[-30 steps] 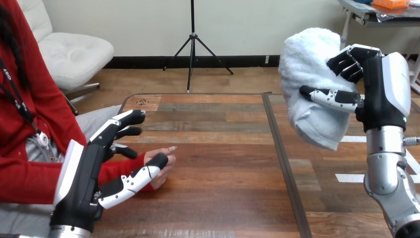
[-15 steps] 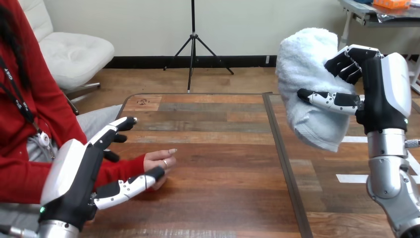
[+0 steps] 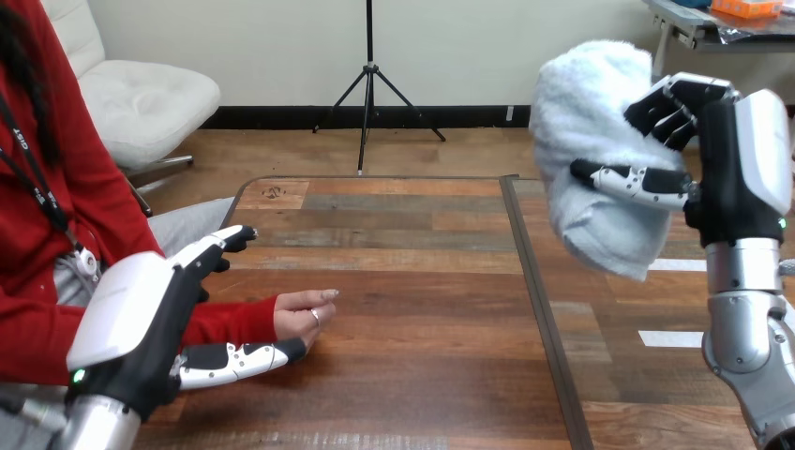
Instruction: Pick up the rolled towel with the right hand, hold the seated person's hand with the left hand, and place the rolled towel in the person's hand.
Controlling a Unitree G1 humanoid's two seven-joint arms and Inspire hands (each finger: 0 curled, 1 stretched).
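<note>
A white rolled towel (image 3: 595, 159) hangs high above the table at the right, my right hand (image 3: 722, 159) shut on it with thumb across its front and fingers over its top. The person's hand (image 3: 305, 314) rests on the table at the left, on a red sleeve. My left hand (image 3: 159, 319) is open over that forearm: its fingers lie straight on the far side, its thumb (image 3: 239, 358) stretches along the near side toward the wrist. I cannot tell whether it touches the arm.
The wooden table (image 3: 403, 281) has a dark seam (image 3: 539, 309) running front to back right of centre. White tape marks (image 3: 670, 337) lie on the right part.
My left hand has drawn back and lowered along the person's forearm, its thumb tip now at the near edge of the person's hand. The right hand and towel have held nearly still; the view shifted slightly.
</note>
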